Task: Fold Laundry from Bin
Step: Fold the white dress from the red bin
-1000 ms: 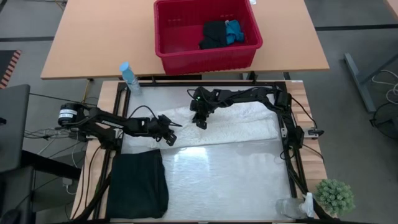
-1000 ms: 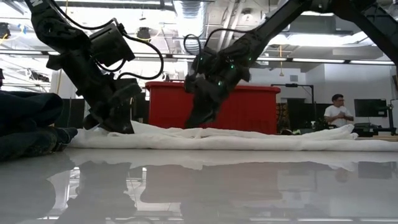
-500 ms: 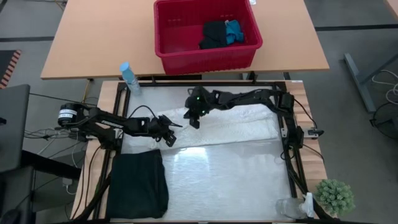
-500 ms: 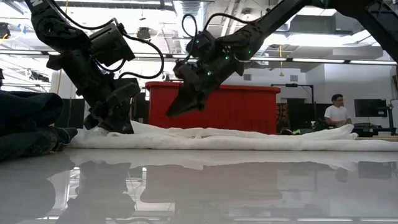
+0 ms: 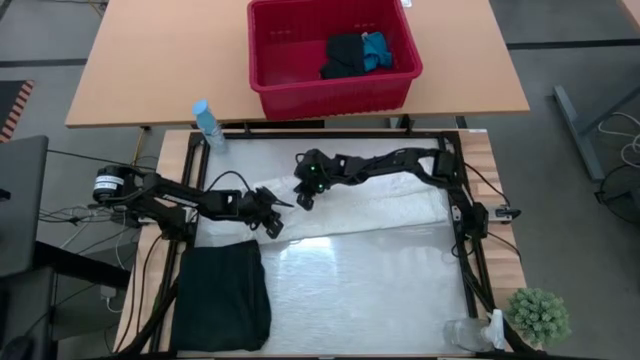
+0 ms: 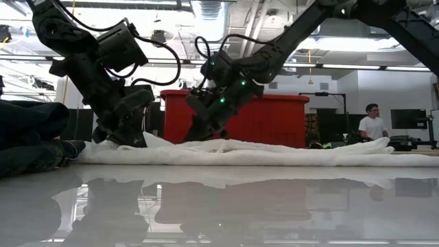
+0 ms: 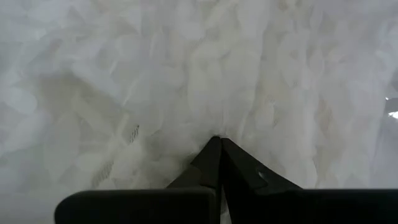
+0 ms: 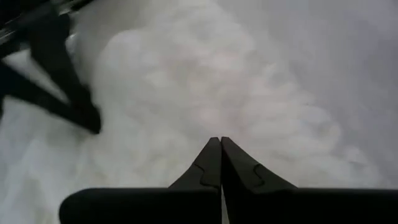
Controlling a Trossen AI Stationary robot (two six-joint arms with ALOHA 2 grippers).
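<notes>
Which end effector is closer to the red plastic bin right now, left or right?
Right. The right end effector sits over the white crinkled cloth, toward the table's far edge below the red rectangular plastic bin. The left end effector is farther out, on the cloth's left end.

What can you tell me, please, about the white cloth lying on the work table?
The white cloth is a soft, crinkled fabric spread as a long, low, rumpled band across the far part of the table, from near the left end effector to the right side. It lies flat with gentle folds along its edges. The left end effector is shut with its tips in the fabric at the cloth's left end; whether it grips the cloth cannot be told. The right end effector, shut, is just above its far left edge.
</notes>
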